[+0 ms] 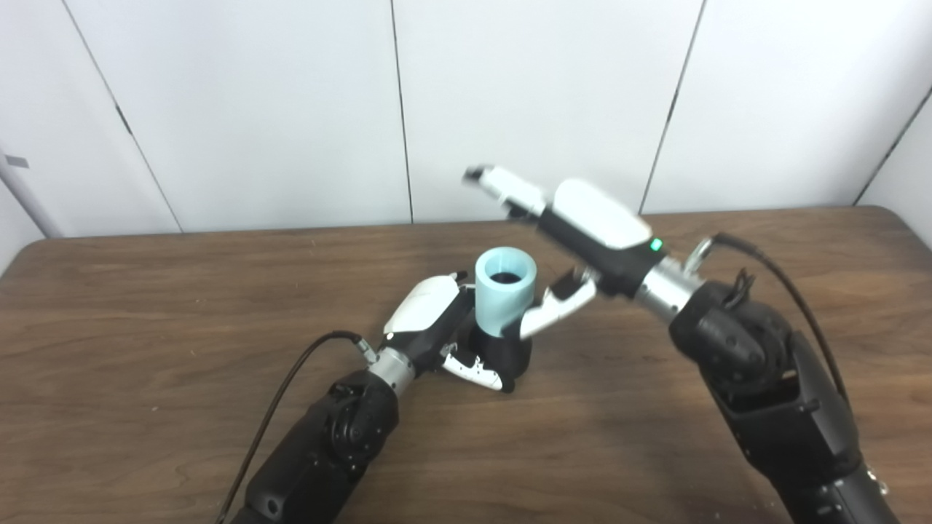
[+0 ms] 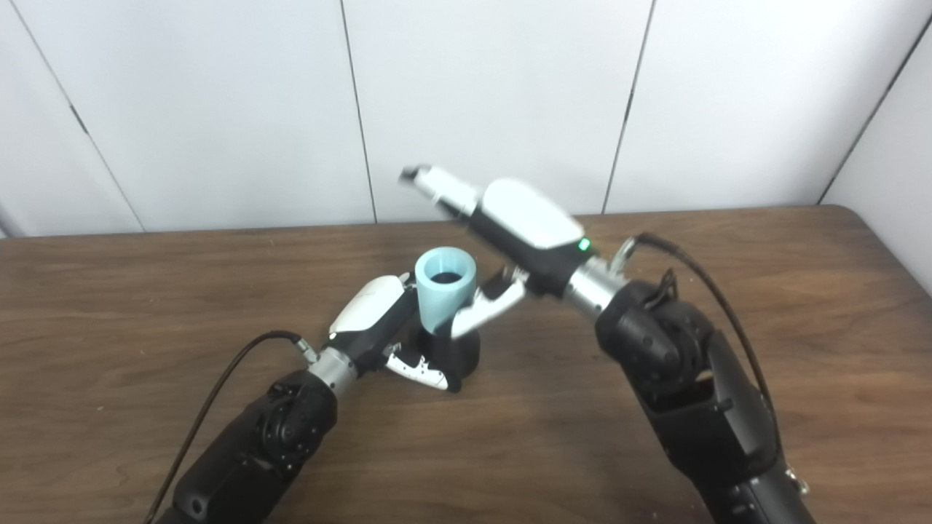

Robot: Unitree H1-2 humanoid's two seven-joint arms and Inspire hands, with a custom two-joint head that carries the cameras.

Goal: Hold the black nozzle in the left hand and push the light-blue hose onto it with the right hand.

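Dark wood-grain surface (image 1: 145, 306) fills the lower frame. At frame centre the light-blue hose (image 1: 505, 300), a smooth stubby tube, stands mouth-up on the matte black nozzle (image 1: 506, 353). Left robot hand (image 1: 444, 331) is clenched around the nozzle. Right robot hand (image 1: 553, 240) is spread, released, thumb beside the hose. Seating looks nearly done; one more firm downward press may follow.

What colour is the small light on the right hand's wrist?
Green. The light on the right hand shows best in the left eye view.
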